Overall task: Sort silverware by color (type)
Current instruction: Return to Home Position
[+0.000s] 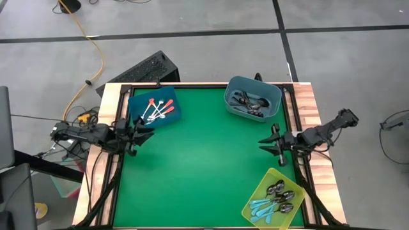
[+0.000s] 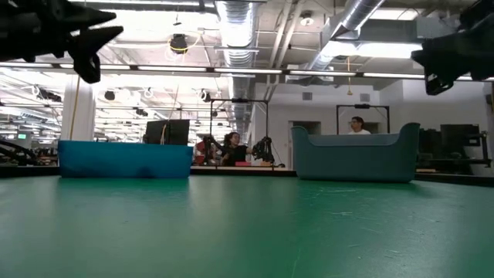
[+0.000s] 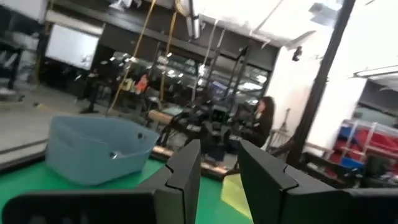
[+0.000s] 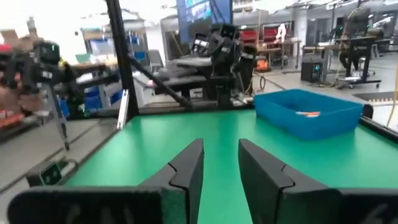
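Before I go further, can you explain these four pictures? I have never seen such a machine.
It is a robot with two arms at a green table. One picture looks down from above, one looks level across the table, and one comes from each wrist. The left gripper and the right gripper hang at the table's sides, fingers apart, holding nothing. Red-handled spoons lie in the bright blue bin, dark spoons in the grey-blue bin, blue-handled spoons in the yellow bin.

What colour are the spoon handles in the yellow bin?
The handles are light blue; high view.
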Robot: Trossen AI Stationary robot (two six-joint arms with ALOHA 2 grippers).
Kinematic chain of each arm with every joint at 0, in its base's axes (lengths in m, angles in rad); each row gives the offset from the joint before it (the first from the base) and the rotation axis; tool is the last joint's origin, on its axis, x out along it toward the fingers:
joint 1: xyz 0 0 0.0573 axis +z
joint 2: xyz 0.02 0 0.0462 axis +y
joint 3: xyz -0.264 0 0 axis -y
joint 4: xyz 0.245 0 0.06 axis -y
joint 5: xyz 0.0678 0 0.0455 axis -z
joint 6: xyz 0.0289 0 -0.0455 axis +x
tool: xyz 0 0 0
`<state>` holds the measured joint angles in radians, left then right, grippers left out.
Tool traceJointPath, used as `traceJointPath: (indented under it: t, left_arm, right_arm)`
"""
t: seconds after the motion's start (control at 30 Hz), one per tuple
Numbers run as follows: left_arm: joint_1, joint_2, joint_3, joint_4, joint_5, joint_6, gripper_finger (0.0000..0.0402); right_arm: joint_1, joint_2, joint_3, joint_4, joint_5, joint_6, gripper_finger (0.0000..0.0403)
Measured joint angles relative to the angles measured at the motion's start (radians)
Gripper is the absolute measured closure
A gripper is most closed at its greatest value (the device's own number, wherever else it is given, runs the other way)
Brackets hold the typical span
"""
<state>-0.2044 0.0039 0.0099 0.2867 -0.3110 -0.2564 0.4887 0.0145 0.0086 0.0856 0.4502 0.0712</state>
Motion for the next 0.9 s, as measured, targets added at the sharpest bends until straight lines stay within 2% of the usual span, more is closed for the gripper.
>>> traceJointPath:
  t: [0.43,0.9]
  left_arm:
    - [0.000,0.000,-0.001,-0.069,-0.090,-0.062,0.0309]
    - [0.000,0.006,0.003,-0.226,-0.087,-0.044,0.0309]
  right_arm:
    - [-0.138,0.006,-0.001,-0.010,-0.030,-0.043,0.0280]
    - [-0.151,0.006,-0.002,-0.006,-0.030,-0.045,0.0280]
